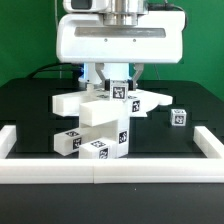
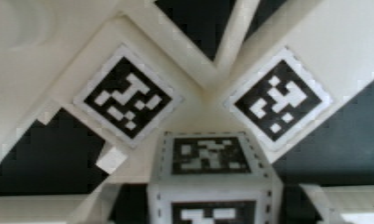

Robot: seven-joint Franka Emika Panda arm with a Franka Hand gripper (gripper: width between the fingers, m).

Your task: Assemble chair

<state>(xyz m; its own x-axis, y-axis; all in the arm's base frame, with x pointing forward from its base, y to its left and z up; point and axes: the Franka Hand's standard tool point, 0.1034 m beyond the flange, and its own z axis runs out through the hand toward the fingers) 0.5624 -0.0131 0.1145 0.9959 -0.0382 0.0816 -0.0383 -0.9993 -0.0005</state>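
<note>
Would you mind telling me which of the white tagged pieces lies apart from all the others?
The small cube toward the exterior view's right; it sits alone on the black table, while the rest cluster together under the arm.

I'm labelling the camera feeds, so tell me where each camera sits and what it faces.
Exterior view: off the arm, a little above the table, facing the stacked chair pieces and the white border rail; the arm and its hand come down from above.
Wrist view: on the wrist, close above a tagged block, between the fingers.
Shared: the tagged chair pieces.

Boxy white gripper (image 1: 118, 84), silver wrist
</note>
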